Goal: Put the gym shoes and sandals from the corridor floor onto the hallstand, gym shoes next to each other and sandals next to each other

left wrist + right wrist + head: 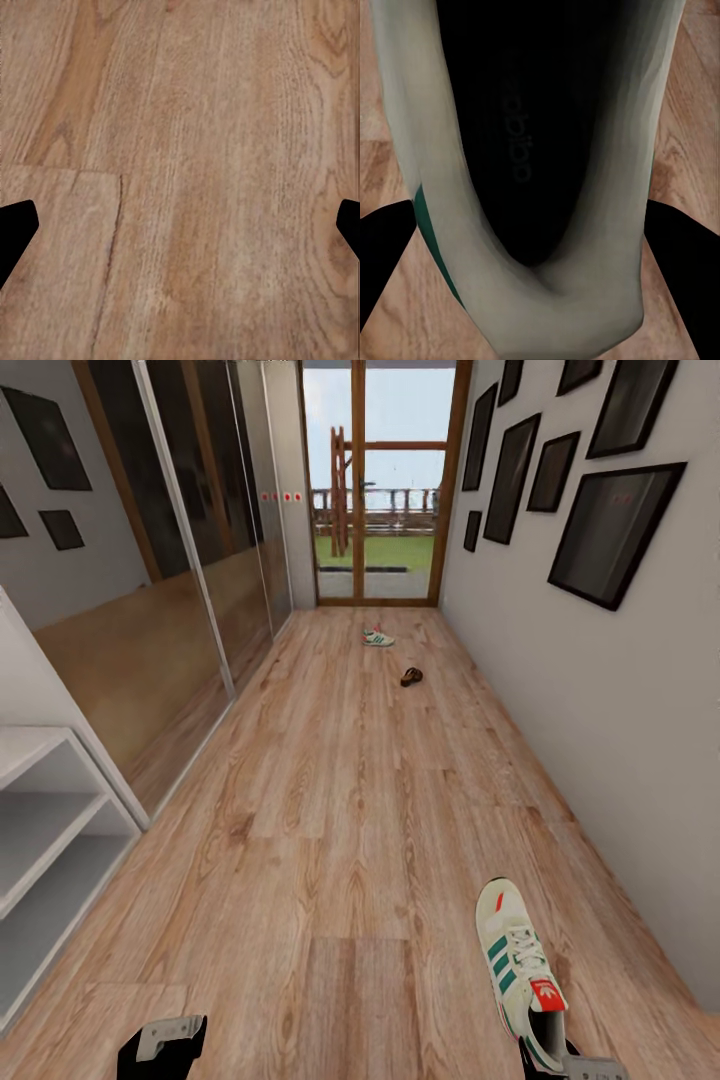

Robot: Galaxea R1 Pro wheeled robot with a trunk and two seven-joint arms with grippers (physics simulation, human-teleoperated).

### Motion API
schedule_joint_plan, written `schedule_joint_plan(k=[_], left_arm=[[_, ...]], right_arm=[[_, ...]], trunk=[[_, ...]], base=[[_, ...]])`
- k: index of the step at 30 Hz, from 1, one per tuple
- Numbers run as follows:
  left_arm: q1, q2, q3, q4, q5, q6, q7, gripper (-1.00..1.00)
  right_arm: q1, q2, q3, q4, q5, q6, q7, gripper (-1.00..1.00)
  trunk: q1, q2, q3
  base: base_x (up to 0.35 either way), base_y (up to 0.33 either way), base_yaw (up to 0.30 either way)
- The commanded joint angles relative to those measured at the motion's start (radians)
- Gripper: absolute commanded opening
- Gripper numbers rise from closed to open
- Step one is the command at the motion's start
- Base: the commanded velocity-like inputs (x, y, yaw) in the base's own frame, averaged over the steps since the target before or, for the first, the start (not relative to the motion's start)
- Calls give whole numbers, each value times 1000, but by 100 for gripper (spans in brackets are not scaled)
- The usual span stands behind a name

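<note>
Between the right gripper's (pixel 536 247) fingers (pixel 382 255) sits the heel of a gym shoe (pixel 517 968) — the right wrist view looks straight down into its dark opening, with a dark finger on each side of the heel cup. Looks like a clamp on the heel, though where the pads actually meet the shoe is hard to make out. From the head view the shoe points away from the robot, toe forward, heel at the gripper (pixel 560 1060) near the frame edge. Grabbing by the heel makes sense to me: it's the stiffest bit and leaves the sole free to set down flat on a shelf.

The left gripper (pixel 180 225) is spread wide, fingertips (pixel 15 232) at the edges of its view, just bare floor (pixel 187 150) between them — so it's holding nothing. It hovers low at the head view's lower left (pixel 160 1045).

Further out, the rack (pixel 50 830) is off to the left, cut off by the frame, with its visible shelves bare. Way down the corridor near the glass door (pixel 380 480) lie the second gym shoe (pixel 378 638) and one sandal (pixel 411 677), just apart from each other. They're too small to read much detail. Can't tell whether the held shoe is lifted or resting on the floor.
</note>
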Motion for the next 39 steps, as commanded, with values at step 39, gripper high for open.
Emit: schedule_joint_plan(k=[39], left_arm=[[1,-1,6,-1,-1,-4,-4,100]], right_arm=[[0,3,1,14,4,-3,-3,-100]], trunk=[[-4,7,21]], base=[[-173,-125,104]])
